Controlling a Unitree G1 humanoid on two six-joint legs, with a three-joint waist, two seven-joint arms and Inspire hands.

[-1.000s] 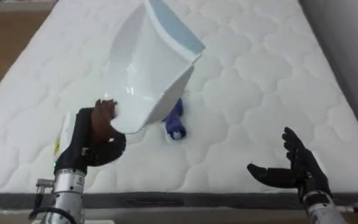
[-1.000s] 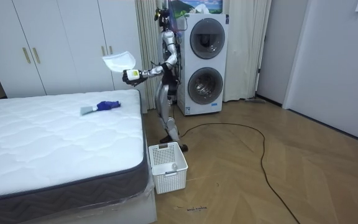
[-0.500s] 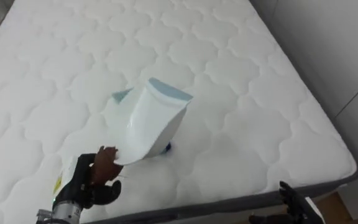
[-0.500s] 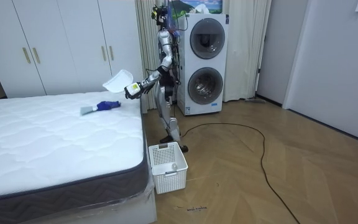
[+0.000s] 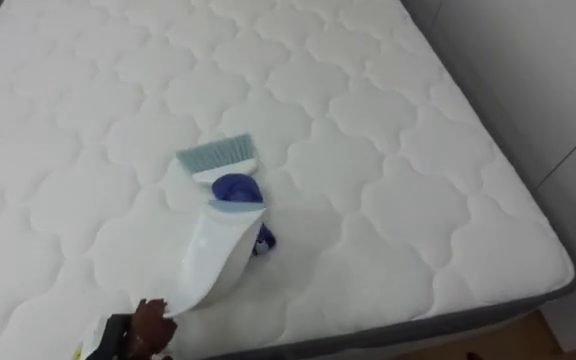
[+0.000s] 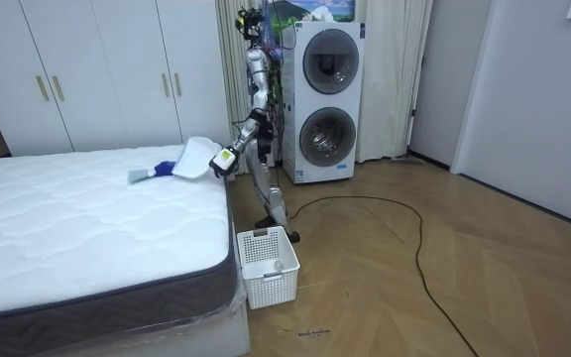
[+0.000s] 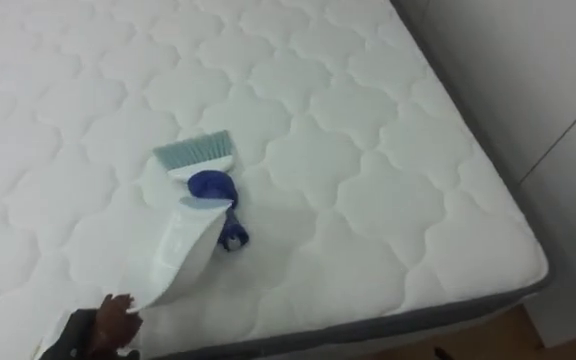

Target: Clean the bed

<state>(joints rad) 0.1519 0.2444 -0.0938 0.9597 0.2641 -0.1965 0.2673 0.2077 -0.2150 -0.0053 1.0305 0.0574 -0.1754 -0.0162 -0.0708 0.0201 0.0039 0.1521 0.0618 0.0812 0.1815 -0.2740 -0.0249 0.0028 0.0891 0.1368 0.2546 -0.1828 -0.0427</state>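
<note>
Quilted mattress [image 5: 388, 140], blue brush [image 5: 230, 178] against white dustpan [image 5: 213, 265], left robot hand [image 5: 133, 335] clamped on it; basket [image 6: 266, 263] alongside.

A home bedroom that also serves for laundry. A bed [image 6: 67, 213] with a bare quilted mattress stands before tall white wardrobes [image 6: 97, 69]. Two front-loading laundry machines [image 6: 327, 99] are stacked by a curtain [image 6: 395, 79]. A white basket [image 6: 268, 268] sits on the wood floor [image 6: 414, 288].
</note>
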